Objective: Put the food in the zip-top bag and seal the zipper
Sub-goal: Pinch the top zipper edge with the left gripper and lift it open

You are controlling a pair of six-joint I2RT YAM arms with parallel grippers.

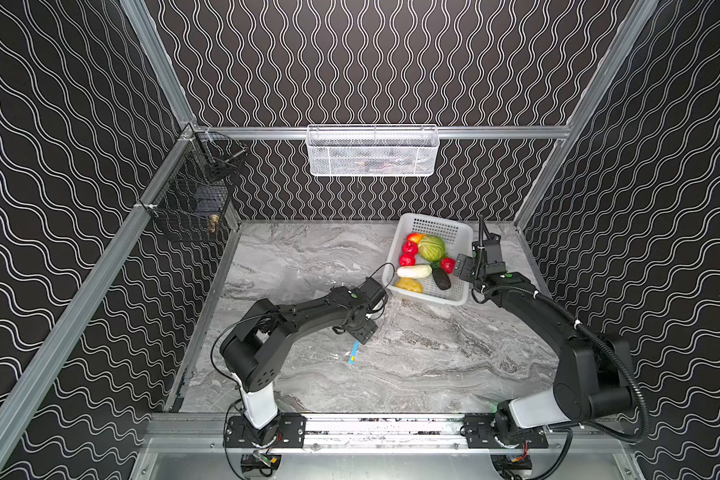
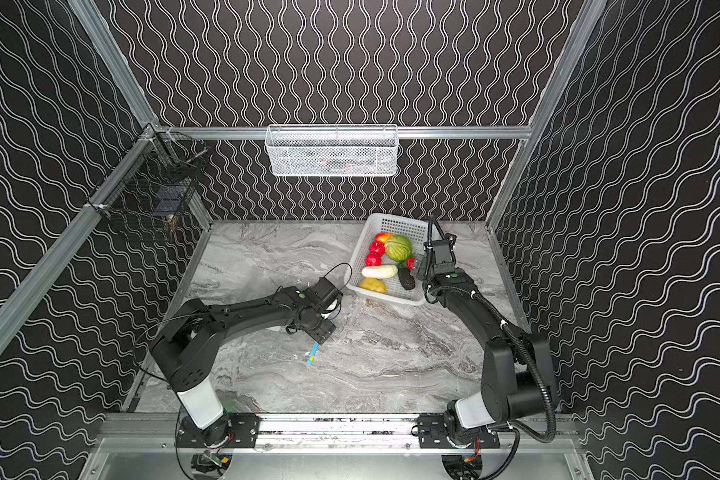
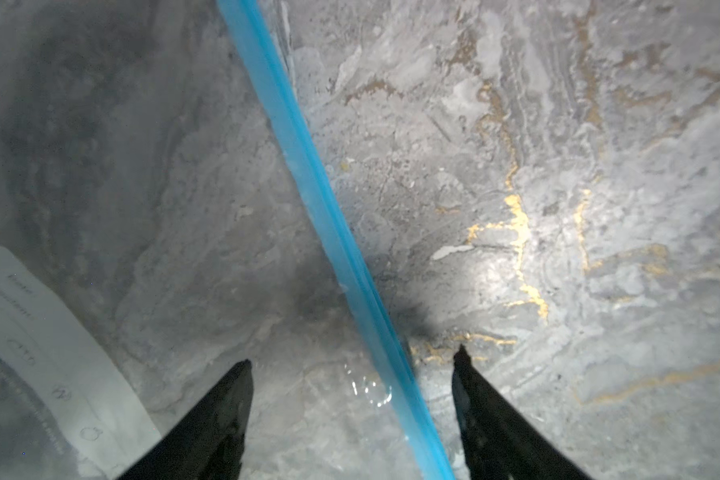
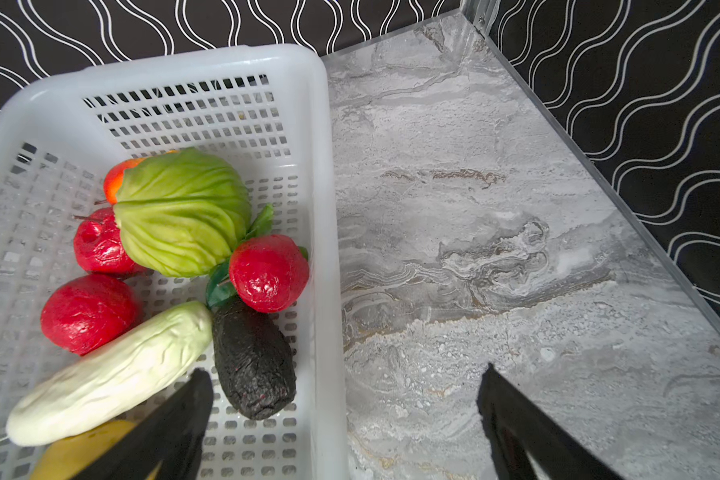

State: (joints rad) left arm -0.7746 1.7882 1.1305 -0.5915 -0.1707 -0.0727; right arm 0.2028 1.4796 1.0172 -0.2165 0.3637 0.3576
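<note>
**Open gripper straddling bag's blue zipper while toy produce is sitting in basket**

The left gripper [image 3: 353, 356] is hanging low over the zip-top bag [image 3: 175, 216]. Its two black fingers [image 3: 221, 415] are spread apart and gripping nothing. The zipper [image 3: 329, 208], a smooth light-blue ribbed strip, is running between them, closer to one finger, and appears to be touching neither. In both top views a short stretch of the zipper [image 1: 353, 354] is showing at the gripper's 6 o'clock.

The bag is a thin, clear, glossy film lying flat on the grey marble-patterned table [image 1: 308, 257]. The print on its white label patch [image 3: 46, 345] is too blurred to read. From above, the film is all but vanishing against the stone pattern, so its outline cannot be traced.

The food is lying in a white perforated plastic basket [image 4: 321, 166] at the table's 1 o'clock, close to the bag. The right gripper [image 4: 346, 368] is hovering at the basket's 3 o'clock rim with its fingers wide apart and empty. One finger is over the basket floor and the other over bare table.

- The ribbed green cabbage [image 4: 181, 212] is half hiding the orange-red one [image 4: 115, 180].
- Glossy red fruits [image 4: 269, 272] are ringing the cabbage.
- The long white radish [image 4: 113, 374] and the rough dark avocado-like one [image 4: 252, 357] are lying nearest the gripper.
- The yellow potato-like one [image 4: 84, 449] is being cut off by a finger and the picture's edge.
</note>
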